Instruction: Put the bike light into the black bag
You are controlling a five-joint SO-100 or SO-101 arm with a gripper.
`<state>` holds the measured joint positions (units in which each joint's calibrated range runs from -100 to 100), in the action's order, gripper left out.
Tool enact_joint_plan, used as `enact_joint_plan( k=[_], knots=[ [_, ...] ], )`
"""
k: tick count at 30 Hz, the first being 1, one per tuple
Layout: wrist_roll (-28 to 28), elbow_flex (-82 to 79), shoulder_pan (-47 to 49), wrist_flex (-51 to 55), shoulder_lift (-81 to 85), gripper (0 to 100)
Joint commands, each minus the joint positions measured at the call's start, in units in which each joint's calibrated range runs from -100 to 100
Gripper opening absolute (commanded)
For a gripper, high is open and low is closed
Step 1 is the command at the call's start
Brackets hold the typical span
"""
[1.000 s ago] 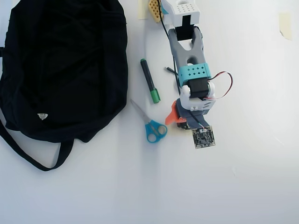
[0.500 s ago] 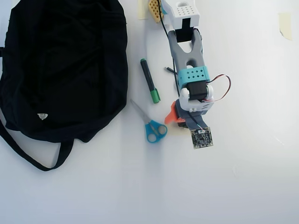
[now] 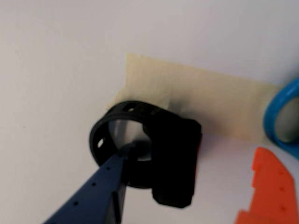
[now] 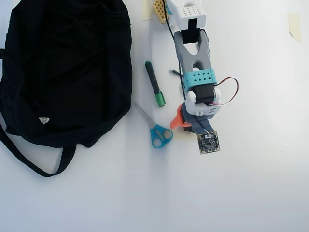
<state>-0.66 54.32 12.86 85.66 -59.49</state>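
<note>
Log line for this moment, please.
gripper: open, astride bike light | light: on table, ungrasped | black bag: left in overhead view

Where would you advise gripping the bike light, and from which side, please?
Probably across its black block body, coming down from above: in the wrist view the bike light lies flat on the table, and its strap ring looks thin and perforated. The blue finger already reaches into the ring.
</note>
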Motion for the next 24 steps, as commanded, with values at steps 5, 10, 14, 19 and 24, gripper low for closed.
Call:
enact_joint_plan(
  k=[5, 10, 14, 19, 24],
  knots=[
    [-0.4, 1.4, 0.5, -0.6, 0.9, 32],
    [-0.4, 1.4, 0.5, -0.6, 0.9, 32],
    [-0.4, 1.3, 0.5, -0.5, 0.9, 32],
    [-0.4, 1.3, 0.5, -0.3, 0.9, 31],
    [-0.4, 1.3, 0.5, -0.3, 0.9, 23]
  ],
)
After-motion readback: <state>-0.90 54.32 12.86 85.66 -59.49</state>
